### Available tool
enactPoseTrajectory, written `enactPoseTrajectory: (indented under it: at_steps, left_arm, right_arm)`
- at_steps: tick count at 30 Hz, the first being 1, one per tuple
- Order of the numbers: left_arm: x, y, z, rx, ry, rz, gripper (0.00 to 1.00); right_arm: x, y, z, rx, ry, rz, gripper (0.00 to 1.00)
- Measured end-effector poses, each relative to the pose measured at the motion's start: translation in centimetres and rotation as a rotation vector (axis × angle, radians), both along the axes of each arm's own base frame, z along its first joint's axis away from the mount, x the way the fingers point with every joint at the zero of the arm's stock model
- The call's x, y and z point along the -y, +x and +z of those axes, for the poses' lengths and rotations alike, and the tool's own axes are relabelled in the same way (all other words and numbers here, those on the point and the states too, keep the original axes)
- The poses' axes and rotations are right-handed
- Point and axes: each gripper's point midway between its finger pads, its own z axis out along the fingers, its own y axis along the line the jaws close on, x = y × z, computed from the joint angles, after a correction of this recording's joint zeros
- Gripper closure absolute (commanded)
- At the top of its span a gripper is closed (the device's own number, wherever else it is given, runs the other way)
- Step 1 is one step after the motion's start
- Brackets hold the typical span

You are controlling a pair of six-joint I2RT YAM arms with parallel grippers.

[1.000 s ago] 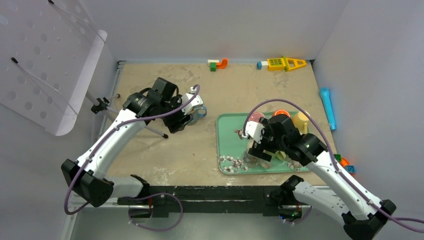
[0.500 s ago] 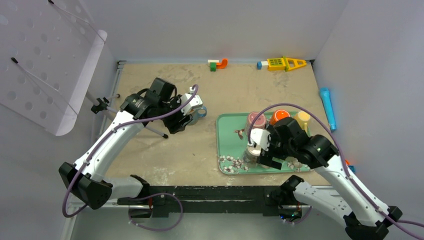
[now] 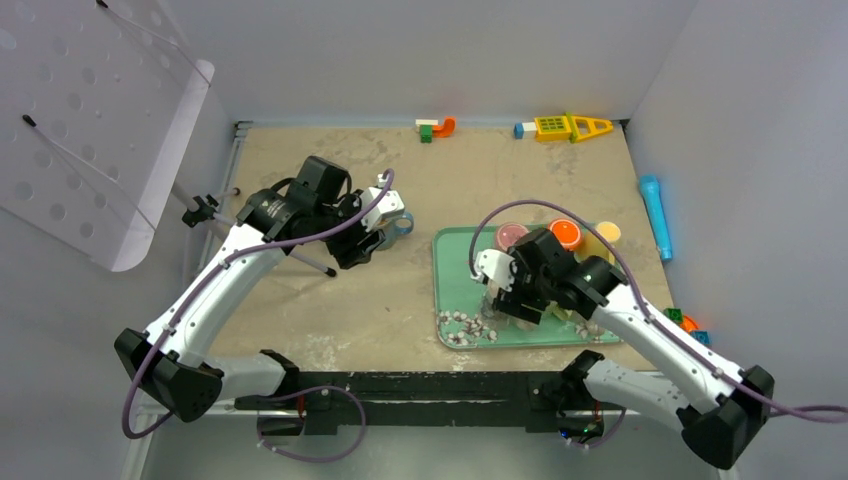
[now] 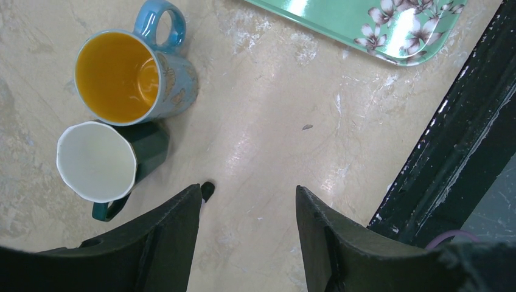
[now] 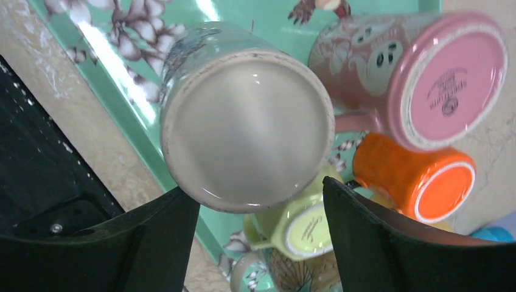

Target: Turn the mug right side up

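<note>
My right gripper (image 5: pixel 258 185) sits spread over the upside-down grey mug (image 5: pixel 246 121) on the tray (image 5: pixel 268 18); left gripper (image 4: pixel 248 190) spread, empty, near 2 upright mugs (image 4: pixel 122 76).

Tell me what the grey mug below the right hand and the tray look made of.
Grey mug: likely glazed ceramic; its upturned base is smooth, off-white, with soft glare. Tray: probably melamine or similar plastic, glossy; printed flowers and a bright glare streak on mint green.

Pink mug base (image 5: pixel 449 100), lime mug base (image 5: pixel 307 228), tiny print, prob. brand, unreadable
</note>
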Motion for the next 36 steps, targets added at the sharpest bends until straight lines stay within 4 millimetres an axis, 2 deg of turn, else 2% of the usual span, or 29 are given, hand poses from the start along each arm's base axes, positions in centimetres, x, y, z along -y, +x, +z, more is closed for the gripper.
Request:
enactPoseTrajectory:
  at_steps: [5, 10, 13, 18, 22, 30, 32, 36]
  left_arm:
    - [0.0, 0.0, 0.0, 0.0, 0.0, 0.0, 0.37]
    - [0.0, 0.0, 0.0, 0.004, 0.002, -0.005, 0.37]
    - [0.0, 0.0, 0.0, 0.004, 0.002, -0.006, 0.37]
    - [0.0, 0.0, 0.0, 0.004, 0.003, -0.006, 0.37]
    - [0.0, 0.0, 0.0, 0.003, 0.002, -0.007, 0.37]
    - [0.3, -0.3, 0.1, -0.005, -0.017, -0.021, 0.37]
    - [0.4, -0.3, 0.2, -0.005, -0.021, -0.023, 0.37]
    - [0.5, -0.4, 0.3, -0.005, -0.029, -0.028, 0.37]
  right_arm:
    - [-3.9, 1.9, -1.1, -0.034, 0.004, 0.054, 0.29]
    - [-8.8, 4.0, -0.7, -0.016, 0.077, 0.071, 0.27]
    - [-11.2, 5.4, 0.5, 0.01, 0.165, 0.015, 0.23]
    - [-13.1, 6.5, 3.8, 0.02, 0.33, -0.153, 0.2]
    - [-13.1, 5.4, 3.9, -0.071, 0.394, -0.305, 0.19]
    - [-10.6, 1.8, 2.5, -0.222, 0.437, -0.617, 0.19]
    - [-10.0, 1.1, 1.5, -0.245, 0.441, -0.667, 0.19]
    - [-8.8, 0.9, -2.8, -0.261, 0.352, -0.78, 0.19]
